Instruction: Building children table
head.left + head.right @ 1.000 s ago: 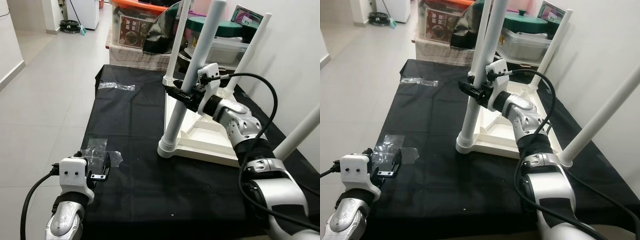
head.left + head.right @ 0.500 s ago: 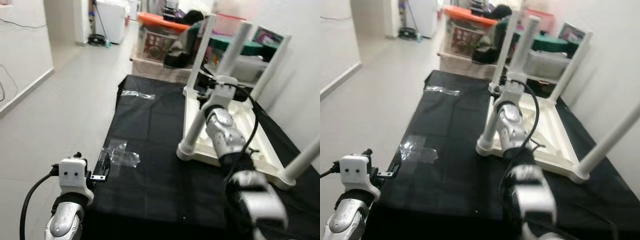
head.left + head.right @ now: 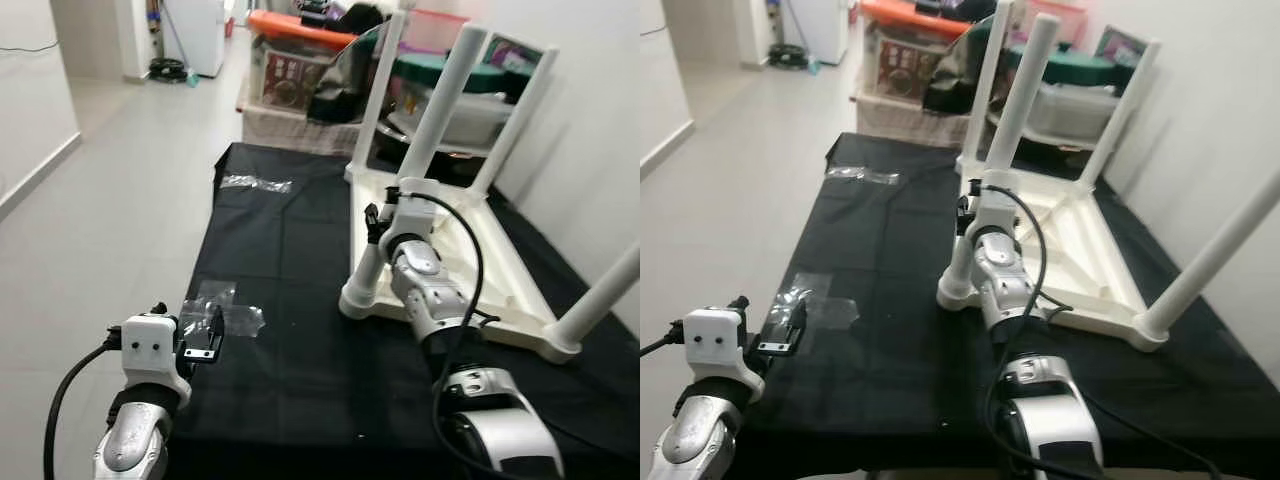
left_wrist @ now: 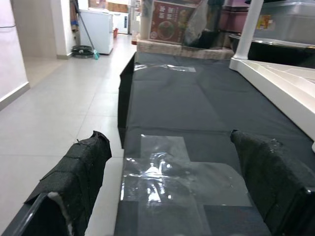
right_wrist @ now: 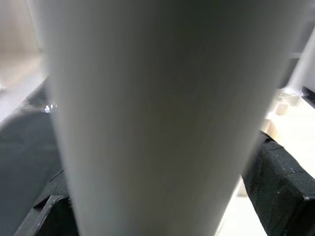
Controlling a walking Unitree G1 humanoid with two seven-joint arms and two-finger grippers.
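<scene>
Right gripper (image 3: 378, 222) open around nearest table leg (image 3: 420, 165), low on its shaft, just above the socket. Beyond it, upturned white table (image 3: 470, 270) on black cloth (image 3: 280, 300), 4 legs standing. Probably tightening left, then flipping upright. Left gripper (image 4: 172, 191) spread apart, hovering over clear plastic wrap (image 4: 167, 172).

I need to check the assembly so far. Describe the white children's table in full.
The white children's table looks like plastic and lies upside down on the black cloth, its ribbed underside facing up. Four round white legs stand up from its corners, splaying slightly outward. The right gripper is open around the near-left leg, low on its shaft above the flared socket. Storage boxes stand behind it, and a white wall is to its right.
</scene>
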